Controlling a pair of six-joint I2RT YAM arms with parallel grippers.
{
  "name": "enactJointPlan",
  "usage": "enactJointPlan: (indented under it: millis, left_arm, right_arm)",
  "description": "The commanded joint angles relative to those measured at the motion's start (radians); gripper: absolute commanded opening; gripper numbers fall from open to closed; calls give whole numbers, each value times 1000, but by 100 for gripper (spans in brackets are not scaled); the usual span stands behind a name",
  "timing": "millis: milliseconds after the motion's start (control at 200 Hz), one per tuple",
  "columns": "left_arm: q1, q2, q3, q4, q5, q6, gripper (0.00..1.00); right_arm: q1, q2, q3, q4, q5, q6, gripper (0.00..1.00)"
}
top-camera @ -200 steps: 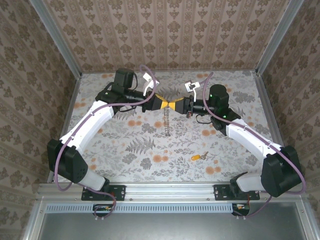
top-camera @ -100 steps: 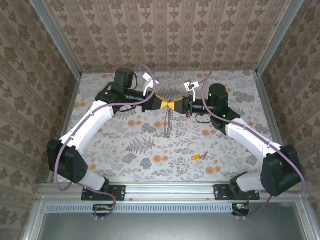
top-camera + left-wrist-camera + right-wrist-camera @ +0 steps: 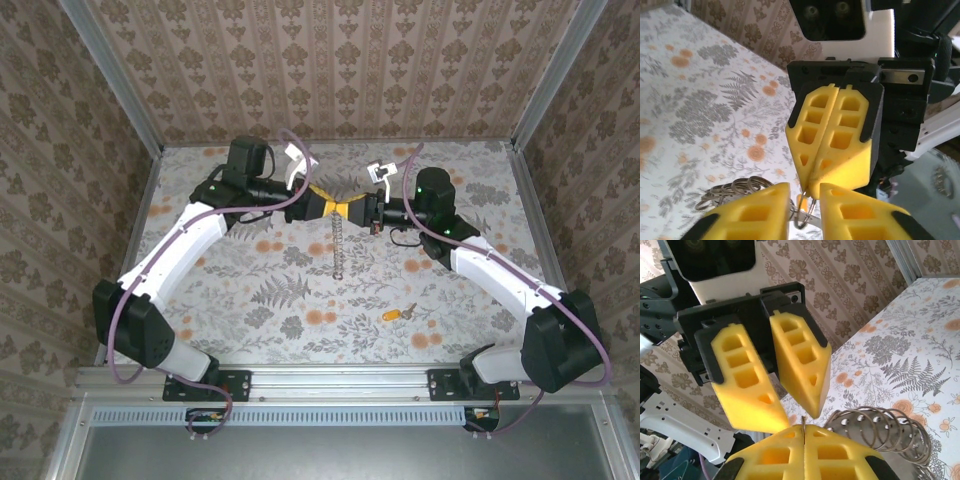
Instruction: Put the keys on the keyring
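Step, by judgement: keyring readied in air, key not yet fetched.
- Keyring [image 3: 340,246] hangs where left gripper [image 3: 332,207] and right gripper [image 3: 348,209] meet tip to tip, far-middle of table [image 3: 250,300].
- Key [image 3: 398,313] flat on table beside right arm, well apart from keyring, untouched.
- Right fingers [image 3: 840,455] pressed together, pinching thin wire end.
- Left fingers [image 3: 750,215] narrowly parted, wire loop in gap; gripping or not, cannot tell.

Next likely calls for one arm holding keyring alone, other going for key.

Top view gives key and hanging length. Wrist views give wire at fingertips and coiled links.

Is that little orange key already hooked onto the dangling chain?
No. The key lies by itself on the table, well apart from the keyring chain that hangs farther back.
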Motion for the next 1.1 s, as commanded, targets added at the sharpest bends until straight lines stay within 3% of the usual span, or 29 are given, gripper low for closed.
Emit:
enactJointPlan:
  millis: [0,140,275,530,785,1095]
  left_arm:
    - [9,-88,-23,98,-65,-66,41]
    - [33,-165,-86,176,-159,-146,63]
    - [47,-227,-180,304,-221,-259,68]
    - [34,-248,-315,607,-188,-500,59]
    - [-41,-223,-315,717,-221,-551,51]
    - [-53,-193,-306,836,-247,-593,46]
  right_arm:
    - [4,-34,6,58,44,-10,0]
    - [2,-57,-3,89,80,-6,0]
    - [2,-73,-31,187,122,29,0]
    - [4,-59,-44,452,203,136,0]
    - [30,-42,-21,565,265,176,0]
    - [37,-35,-18,585,274,197,0]
